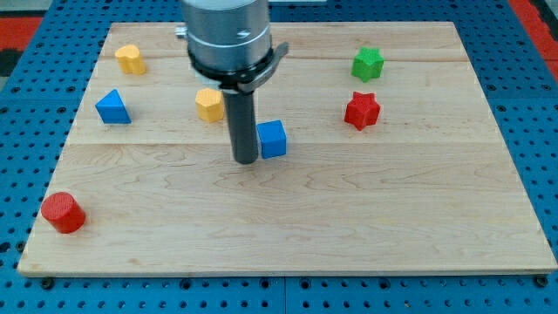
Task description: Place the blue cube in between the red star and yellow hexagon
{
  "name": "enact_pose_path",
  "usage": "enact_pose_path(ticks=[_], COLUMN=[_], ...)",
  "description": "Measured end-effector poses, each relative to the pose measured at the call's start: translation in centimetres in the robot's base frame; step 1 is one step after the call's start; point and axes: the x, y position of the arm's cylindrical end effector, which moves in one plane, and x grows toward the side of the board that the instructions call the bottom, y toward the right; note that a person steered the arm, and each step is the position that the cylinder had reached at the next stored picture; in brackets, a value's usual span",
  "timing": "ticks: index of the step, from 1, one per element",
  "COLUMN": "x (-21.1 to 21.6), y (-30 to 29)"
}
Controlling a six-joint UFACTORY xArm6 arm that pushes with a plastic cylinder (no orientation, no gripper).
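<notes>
The blue cube (273, 139) sits near the middle of the wooden board (288, 227). My tip (246, 160) stands right at the cube's left side, touching or nearly touching it. The red star (362, 111) lies to the cube's right and slightly higher in the view. A yellow hexagon (209, 104) lies to the cube's upper left, just left of the rod. The cube lies roughly between the two, a little below the line joining them.
A second yellow block (131, 59) sits at the view's top left. A blue triangle (112, 107) lies at the left. A green star (368, 64) is above the red star. A red cylinder (63, 213) lies at the bottom left corner.
</notes>
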Motion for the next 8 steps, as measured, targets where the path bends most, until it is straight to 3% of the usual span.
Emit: enact_pose_path(ticks=[2,3,4,6,8], x=[-3.3,-3.1,3.1,1.0,-4.3], y=[2.1,-0.7,0.1,5.8,4.9])
